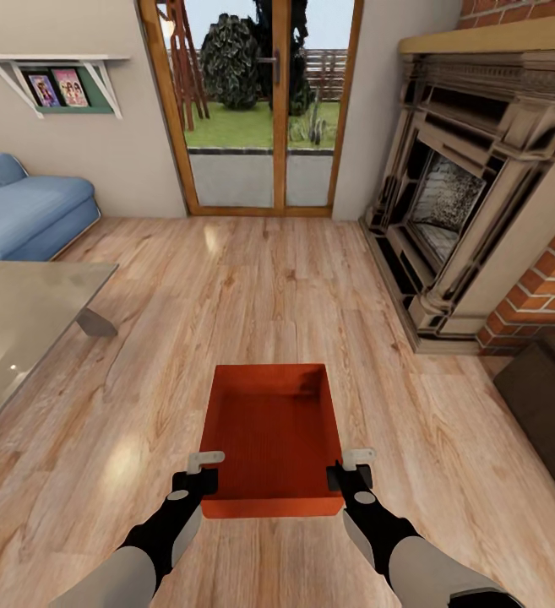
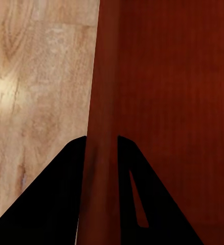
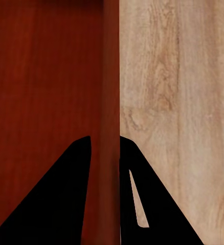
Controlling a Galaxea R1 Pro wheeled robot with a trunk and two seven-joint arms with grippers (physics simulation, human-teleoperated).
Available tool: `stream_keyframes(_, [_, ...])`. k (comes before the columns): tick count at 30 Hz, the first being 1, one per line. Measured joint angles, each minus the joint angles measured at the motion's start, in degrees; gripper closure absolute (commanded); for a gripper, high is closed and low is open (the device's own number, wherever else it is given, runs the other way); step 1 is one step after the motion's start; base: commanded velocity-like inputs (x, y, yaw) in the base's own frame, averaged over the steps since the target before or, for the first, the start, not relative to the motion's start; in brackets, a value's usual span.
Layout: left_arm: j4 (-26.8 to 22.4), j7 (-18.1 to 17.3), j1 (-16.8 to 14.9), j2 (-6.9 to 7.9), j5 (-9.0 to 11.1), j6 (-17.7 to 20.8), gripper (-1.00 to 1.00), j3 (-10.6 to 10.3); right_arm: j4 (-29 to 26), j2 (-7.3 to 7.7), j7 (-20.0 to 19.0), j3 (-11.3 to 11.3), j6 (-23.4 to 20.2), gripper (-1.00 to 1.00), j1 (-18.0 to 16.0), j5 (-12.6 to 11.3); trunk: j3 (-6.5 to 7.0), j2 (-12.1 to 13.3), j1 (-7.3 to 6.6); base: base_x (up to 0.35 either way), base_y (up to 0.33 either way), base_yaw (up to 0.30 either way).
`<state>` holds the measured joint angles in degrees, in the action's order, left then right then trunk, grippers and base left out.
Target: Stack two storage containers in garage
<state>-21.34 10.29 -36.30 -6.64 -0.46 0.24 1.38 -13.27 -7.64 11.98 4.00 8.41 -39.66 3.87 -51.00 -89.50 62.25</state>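
Note:
One orange-red lidless storage container (image 1: 273, 435) is in front of me over the light wood-plank floor of the living room. My left gripper (image 1: 199, 475) is shut on its left wall and my right gripper (image 1: 350, 471) is shut on its right wall, both near the container's near end. In the left wrist view the gripper (image 2: 102, 140) has one black finger on each side of the thin wall, with the container's inside (image 2: 168, 102) beside it. The right wrist view shows the right gripper (image 3: 105, 139) gripping the container (image 3: 40, 76) the same way. I cannot tell whether the container is off the floor. The garage is out of view.
A glass table (image 1: 24, 325) stands at the left, with a blue sofa (image 1: 24, 211) behind it. The brick fireplace (image 1: 471, 211) fills the right side, and a dark low block (image 1: 547, 405) sits at the right edge. Wood-framed glass doors (image 1: 260, 110) are straight ahead across open wood floor (image 1: 252, 287).

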Motion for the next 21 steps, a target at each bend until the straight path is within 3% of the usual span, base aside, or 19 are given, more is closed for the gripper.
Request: stream_keyframes(21, [-0.28,-0.01,-0.02,0.02,-0.2,-0.02,1.0,0.03,-0.21,-0.06,0.08,0.08,0.16,1.0,0.01,-0.19,3.77,8.42,-4.61,0.0,0.0,0.0])
